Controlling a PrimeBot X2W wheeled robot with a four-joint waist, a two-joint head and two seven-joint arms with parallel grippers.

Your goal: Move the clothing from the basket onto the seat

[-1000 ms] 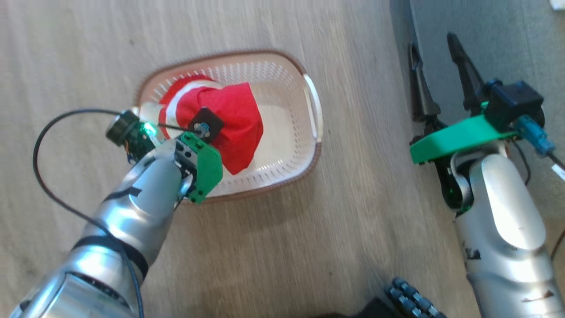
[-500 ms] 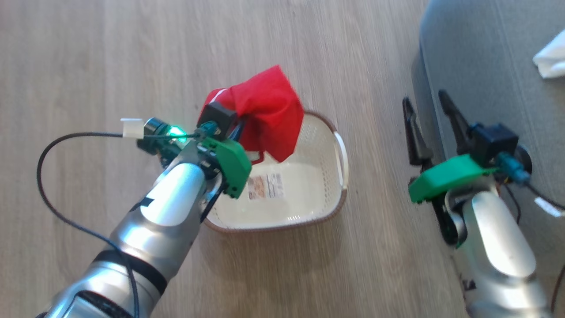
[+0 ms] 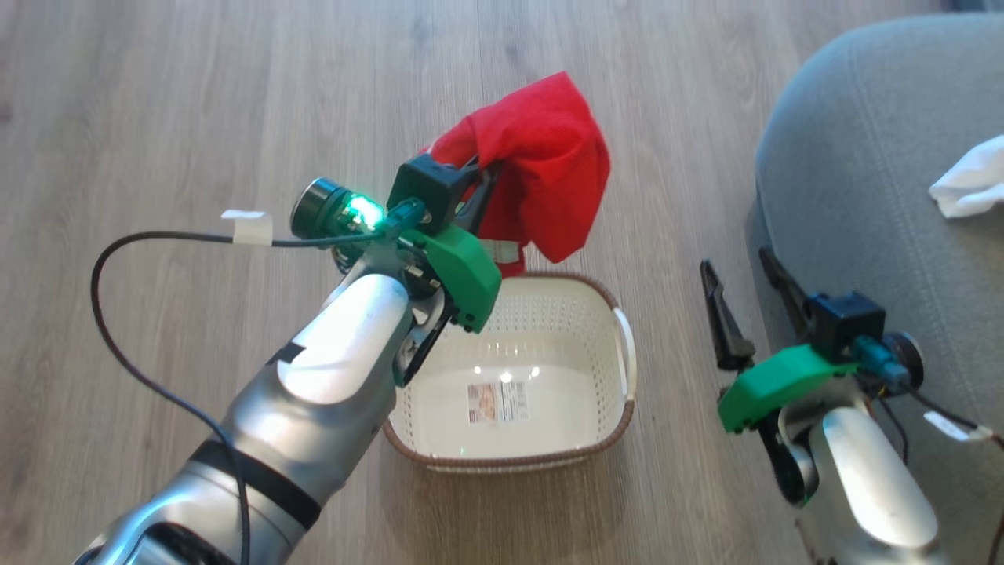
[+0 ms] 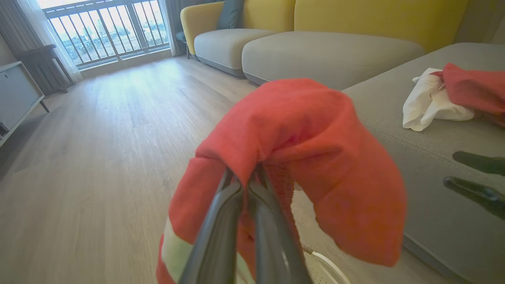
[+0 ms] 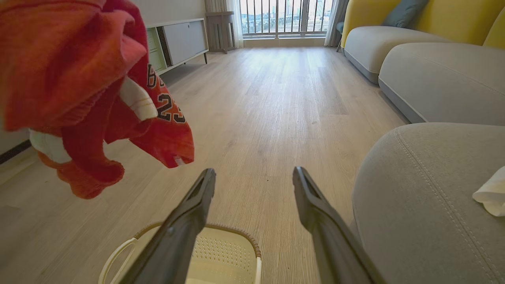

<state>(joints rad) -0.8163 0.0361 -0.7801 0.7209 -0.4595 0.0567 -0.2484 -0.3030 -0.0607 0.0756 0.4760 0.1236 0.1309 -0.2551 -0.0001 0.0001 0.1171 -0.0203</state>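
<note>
Left gripper [image 4: 244, 179] fingers pressed together, pinching the red garment [image 3: 549, 157], which drapes over the tips. The forearm slants upward with the basket [image 3: 623, 416] below the wrist. Right gripper [image 3: 736, 260] is spread wide, pointing forward, with the seat [image 3: 863, 235] just to its right and a white cloth [image 3: 969, 184] lying on it.

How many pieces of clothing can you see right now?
3: one red garment held by the left gripper, a white cloth and a second red garment lying on the seat. The basket looks empty.
</note>
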